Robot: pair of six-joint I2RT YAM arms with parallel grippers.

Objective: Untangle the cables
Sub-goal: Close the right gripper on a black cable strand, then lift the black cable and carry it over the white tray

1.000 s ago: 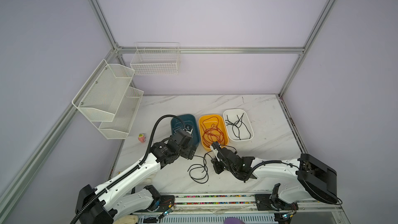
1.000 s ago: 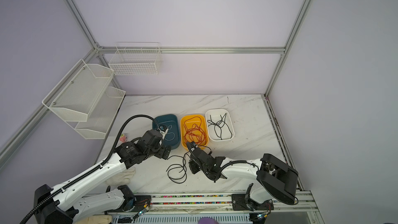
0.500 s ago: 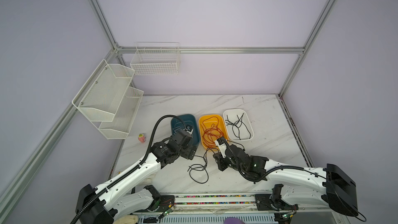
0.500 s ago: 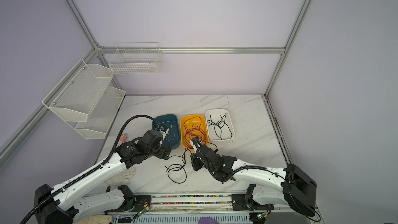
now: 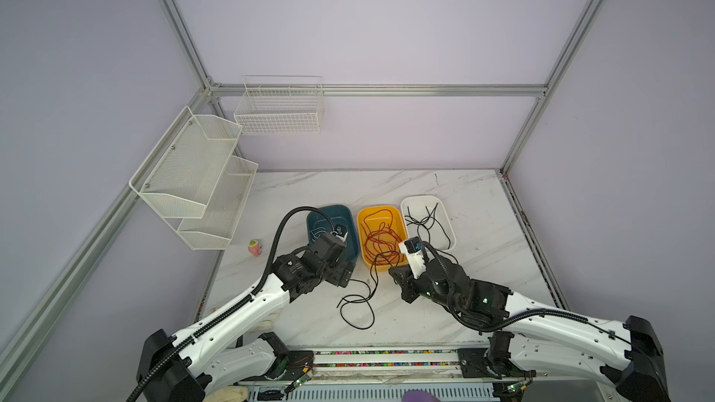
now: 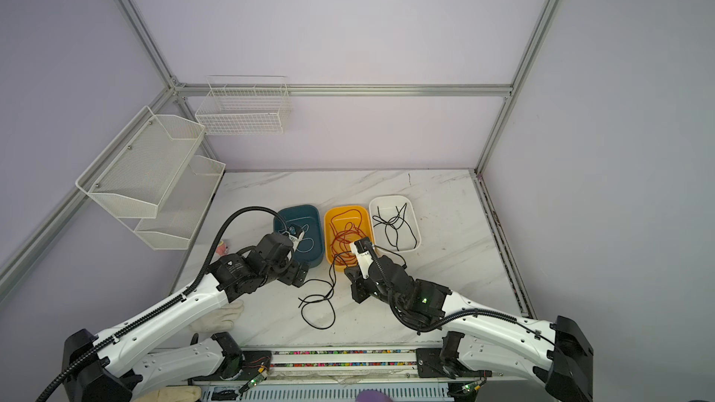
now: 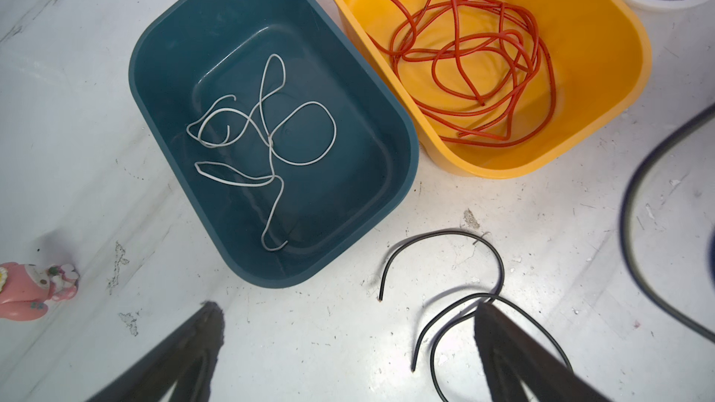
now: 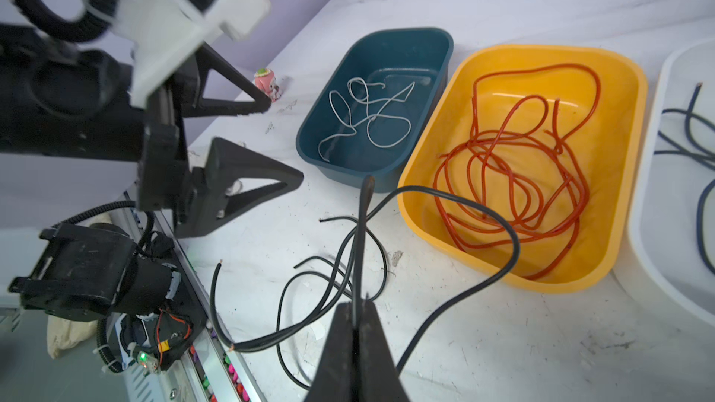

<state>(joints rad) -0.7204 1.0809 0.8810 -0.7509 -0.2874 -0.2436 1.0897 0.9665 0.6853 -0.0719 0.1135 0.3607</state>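
Observation:
Loose black cables (image 5: 358, 303) (image 6: 317, 303) curl on the marble in front of the bins. My right gripper (image 8: 356, 309) (image 5: 398, 278) is shut on one black cable (image 8: 361, 245), which rises from the fingertips; another black strand (image 8: 512, 241) arcs over the orange bin's front. My left gripper (image 7: 348, 317) (image 5: 342, 276) hangs open above the table. One of its fingers (image 7: 491, 326) is high above a black loop (image 7: 445, 232), and nothing lies between them. A white cable (image 7: 269, 137) lies in the teal bin (image 7: 154, 32). Orange cables (image 8: 596, 83) fill the orange bin (image 7: 603, 32).
A white bin (image 5: 406, 203) behind my right gripper holds more black cables (image 5: 427, 222). A small pink toy (image 5: 254, 247) (image 7: 31, 290) stands at the table's left edge. White mesh shelves (image 5: 193, 175) and a wire basket (image 5: 278, 110) hang on the walls. A pale glove (image 6: 216, 319) lies by the front rail.
My right arm has swung its elbow outward and its wrist has shifted a little right and back, still holding the black cable. The left arm has not moved.

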